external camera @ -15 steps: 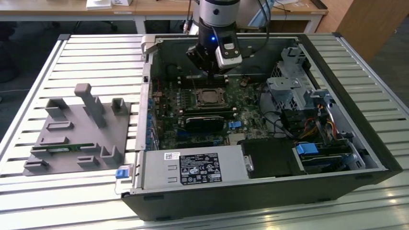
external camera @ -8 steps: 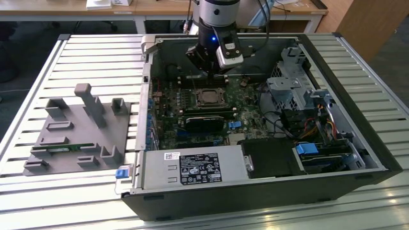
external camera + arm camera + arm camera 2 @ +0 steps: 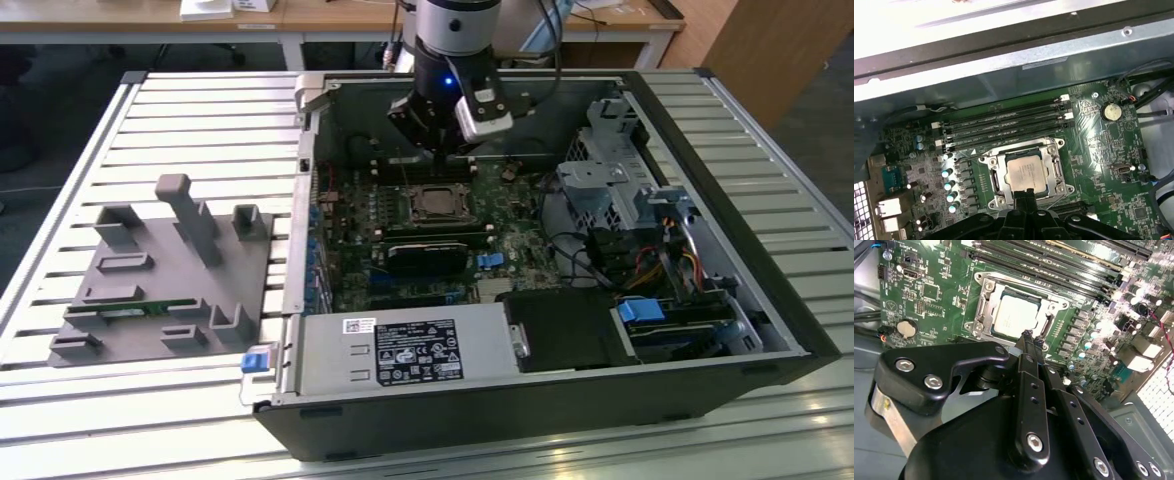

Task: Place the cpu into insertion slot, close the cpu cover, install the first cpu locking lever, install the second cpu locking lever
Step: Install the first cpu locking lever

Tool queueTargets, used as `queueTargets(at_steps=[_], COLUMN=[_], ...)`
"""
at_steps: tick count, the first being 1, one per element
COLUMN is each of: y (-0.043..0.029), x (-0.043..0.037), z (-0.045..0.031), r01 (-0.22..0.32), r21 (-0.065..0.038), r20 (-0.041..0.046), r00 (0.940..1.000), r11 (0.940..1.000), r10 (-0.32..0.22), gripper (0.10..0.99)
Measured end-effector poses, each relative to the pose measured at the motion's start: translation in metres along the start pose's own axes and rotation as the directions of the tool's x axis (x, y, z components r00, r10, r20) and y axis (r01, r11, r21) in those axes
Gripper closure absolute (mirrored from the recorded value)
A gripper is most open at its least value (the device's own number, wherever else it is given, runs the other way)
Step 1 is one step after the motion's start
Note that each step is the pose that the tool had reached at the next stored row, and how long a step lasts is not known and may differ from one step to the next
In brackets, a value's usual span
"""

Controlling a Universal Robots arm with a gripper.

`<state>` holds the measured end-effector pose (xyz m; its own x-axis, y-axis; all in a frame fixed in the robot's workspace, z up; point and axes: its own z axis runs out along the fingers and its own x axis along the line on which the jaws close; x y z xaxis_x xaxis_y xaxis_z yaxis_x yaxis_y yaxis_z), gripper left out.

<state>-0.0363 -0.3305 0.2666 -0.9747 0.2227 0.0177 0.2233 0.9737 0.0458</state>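
1. The cpu (image 3: 1015,315) lies flat in the insertion slot (image 3: 1019,291) on the green board (image 3: 934,295), inside the open computer case (image 3: 441,430) that stands on the bench (image 3: 200,110). I judge this first step done.
2. The cpu cover (image 3: 985,287) seems to lie down around the chip, and the pale face shows through its window in both wrist views. I judge the cover closed, or very nearly.
3. The pincer (image 3: 1030,336) has its fingers pressed together and pinches nothing that I can see. Its tips hang just beside the edge of the cover, close over the board.
4. I cannot tell from these views whether either of the two locking levers is hooked down. I would count both lever steps as left to do or to confirm.
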Motion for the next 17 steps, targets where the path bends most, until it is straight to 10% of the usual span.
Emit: queueTargets(at_steps=[17], y=[-0.0016], x=[0.0068], z=[0.0006], r01=[0.094], r21=[-0.007], r20=[0.0122], r00=[0.9955], r11=[0.9956], r10=[-0.094], gripper=[0.98])
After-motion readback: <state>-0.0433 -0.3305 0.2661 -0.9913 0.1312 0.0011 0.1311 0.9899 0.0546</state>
